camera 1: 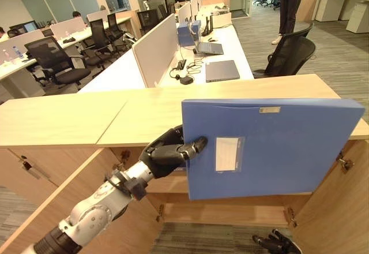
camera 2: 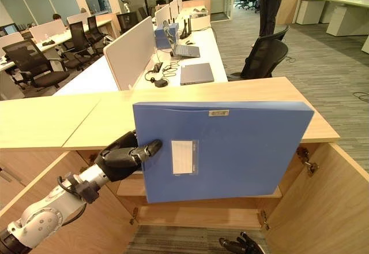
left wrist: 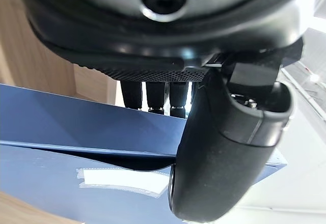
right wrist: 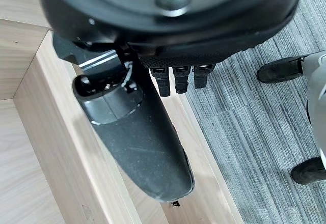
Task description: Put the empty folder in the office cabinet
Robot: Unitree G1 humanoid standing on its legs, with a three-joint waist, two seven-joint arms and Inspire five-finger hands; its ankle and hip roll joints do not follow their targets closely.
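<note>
A large blue folder with a white label pocket hangs upright in front of the open wooden cabinet, covering much of its opening. My left hand is shut on the folder's left edge, thumb on the front face and fingers behind. The left wrist view shows the thumb pressed on the folder. Both cabinet doors stand open, and a shelf shows below the folder. My right hand hangs low near the cabinet's base with relaxed fingers, holding nothing; it appears beside wood panels in the right wrist view.
The right door swings out toward me and the left door stands beside my left arm. Behind the cabinet are desks with a partition, laptops and office chairs. A person stands far back right.
</note>
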